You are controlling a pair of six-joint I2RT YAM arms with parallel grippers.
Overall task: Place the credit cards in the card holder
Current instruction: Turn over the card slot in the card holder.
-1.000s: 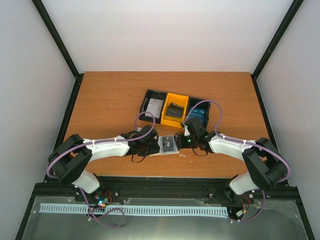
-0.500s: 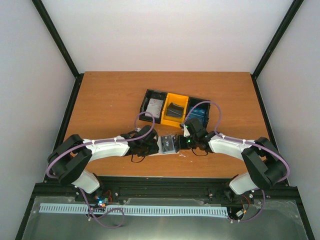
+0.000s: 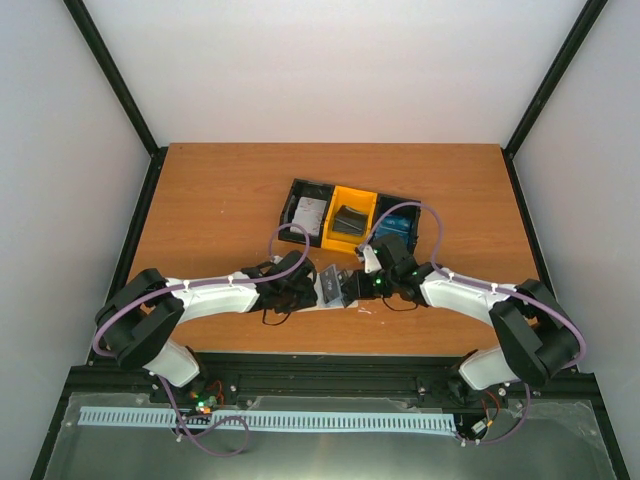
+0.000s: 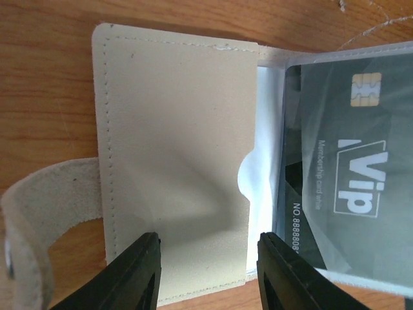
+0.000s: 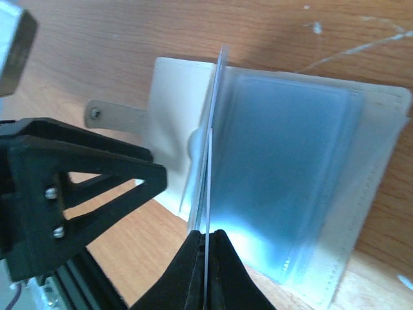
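Near the counter's [image 3: 220,200] front edge, about midway along it, the card holder [image 4: 174,142] lies open and flat, and both arms meet over it. From above that is nearly all you get: two black claws nose to nose with a pale patch between them.

Left wrist view now. The left claw [image 4: 210,271] is released, fingers parted, tips set over the near edge of the holder's cream pocket panel. Whether they press on it, I cannot tell. The holder's strap [image 4: 39,213] curls up on the left. On the right, a dark card [image 4: 348,161] shows its face, gold chip and "ViP" lettering, with clear plastic around it.

Over to the right wrist camera, and that face is gone. The card appears only as a thin line standing on edge above the holder's clear sleeves. The right claw [image 5: 206,248] is clenched tight on its lower edge. Whether the tips nip the card itself or a clear leaf round it, I cannot tell.

Only the overhead view shows the rest. The black-and-yellow tray [image 3: 355,193] sits further back, toward the counter's middle. It has a grey-white card [image 3: 311,214] in its left bay, a second dark card [image 3: 349,220] in the yellow bay and a blue card [image 3: 398,232] in the right.
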